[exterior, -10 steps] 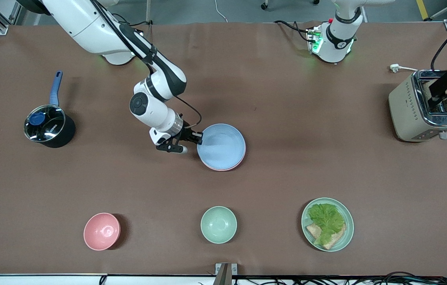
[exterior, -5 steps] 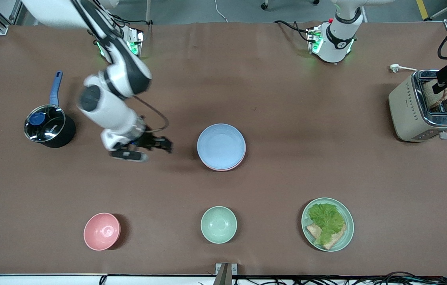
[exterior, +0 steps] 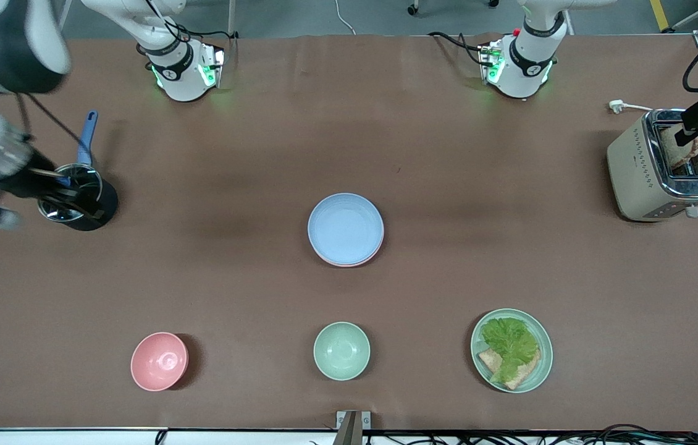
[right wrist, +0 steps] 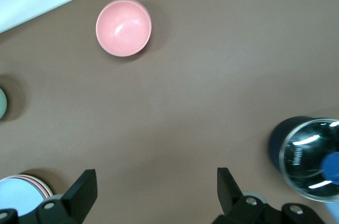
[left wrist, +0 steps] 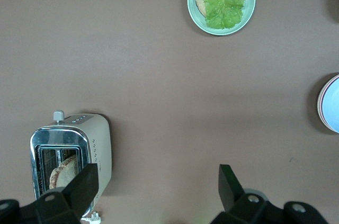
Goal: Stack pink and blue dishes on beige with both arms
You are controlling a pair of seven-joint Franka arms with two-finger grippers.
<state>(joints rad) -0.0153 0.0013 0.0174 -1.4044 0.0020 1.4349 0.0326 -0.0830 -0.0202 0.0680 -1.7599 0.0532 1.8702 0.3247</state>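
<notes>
Right claw [exterior: 46, 191] spread above saucepan [exterior: 77, 204]

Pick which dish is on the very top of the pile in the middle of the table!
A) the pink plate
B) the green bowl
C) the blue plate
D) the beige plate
C: the blue plate faces up on top of the stack, with only a thin rim of the pink plate peeking out beneath it; both grippers are away from it.

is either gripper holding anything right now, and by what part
Nothing is held. The right gripper is open and empty above the pot; the left gripper is open and empty above the toaster.
</notes>
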